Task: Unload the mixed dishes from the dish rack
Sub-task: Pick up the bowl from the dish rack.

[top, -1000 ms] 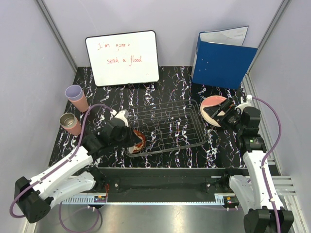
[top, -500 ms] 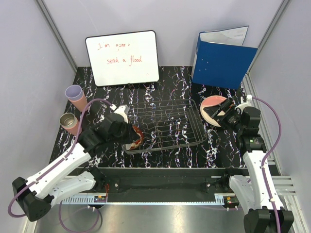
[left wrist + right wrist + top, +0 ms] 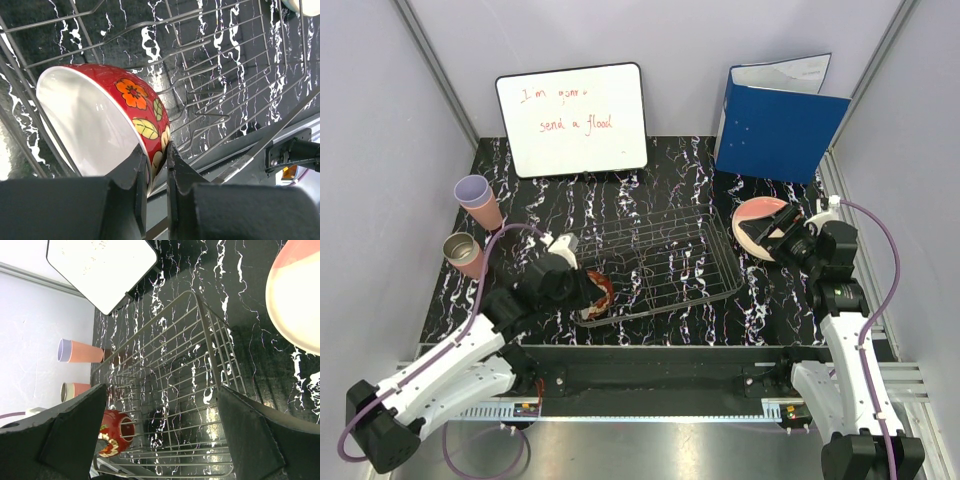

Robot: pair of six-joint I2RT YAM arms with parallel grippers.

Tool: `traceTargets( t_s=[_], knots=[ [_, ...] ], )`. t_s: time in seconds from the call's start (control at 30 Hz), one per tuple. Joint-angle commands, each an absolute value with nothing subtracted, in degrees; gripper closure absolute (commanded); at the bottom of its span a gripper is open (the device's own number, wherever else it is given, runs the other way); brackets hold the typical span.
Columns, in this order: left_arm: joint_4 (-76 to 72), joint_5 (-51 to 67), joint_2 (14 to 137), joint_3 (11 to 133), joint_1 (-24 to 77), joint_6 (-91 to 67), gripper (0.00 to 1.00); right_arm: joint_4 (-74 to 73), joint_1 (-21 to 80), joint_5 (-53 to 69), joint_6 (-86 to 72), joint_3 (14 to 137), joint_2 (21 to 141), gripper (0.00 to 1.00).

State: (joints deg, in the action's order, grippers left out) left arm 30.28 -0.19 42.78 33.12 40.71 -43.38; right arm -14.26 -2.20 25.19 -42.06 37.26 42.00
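I'm reading "send a flood" on the whiteboard. The left wrist view is showing the left gripper pinching the flowered red bowl by its rim in the dish rack's near-left corner. The right gripper is gaping, empty.

The grey wire rack sits in the middle of the tabletop. In its near left corner a red flowered bowl, white inside, lies tipped on its side, its rim between the fingers of the left tool. A pink-and-cream plate lies just right of the rack. At the far left stand a lavender-lipped tumbler and, nearer, a pink tumbler.
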Motion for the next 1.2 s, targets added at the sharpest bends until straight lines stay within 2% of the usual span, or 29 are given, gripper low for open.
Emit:
traceTargets(
  t_s=[0.0,0.3,0.53,0.7,1.17],
  knots=[
    [23.48,-0.35,39.56,28.49,38.94,-42.36,1.00,-12.57,-1.58,26.10,-42.10,36.83,40.87,0.01],
    [14.69,8.08,31.57,18.56,34.63,-47.63,1.00,-12.74,-1.50,26.02,-42.01,36.56,40.69,0.01],
    [13.97,13.26,27.25,17.40,28.92,-49.13,1.00,-12.74,-1.58,26.10,-42.01,36.47,40.43,0.01],
    [15.91,15.29,25.22,19.77,25.58,-48.43,1.00,-12.66,-1.58,26.02,-42.01,36.12,40.25,0.01],
    [16.88,18.28,28.03,29.26,24.08,-45.44,1.00,-12.39,-1.58,26.10,-42.10,35.86,39.99,0.01]
  ],
)
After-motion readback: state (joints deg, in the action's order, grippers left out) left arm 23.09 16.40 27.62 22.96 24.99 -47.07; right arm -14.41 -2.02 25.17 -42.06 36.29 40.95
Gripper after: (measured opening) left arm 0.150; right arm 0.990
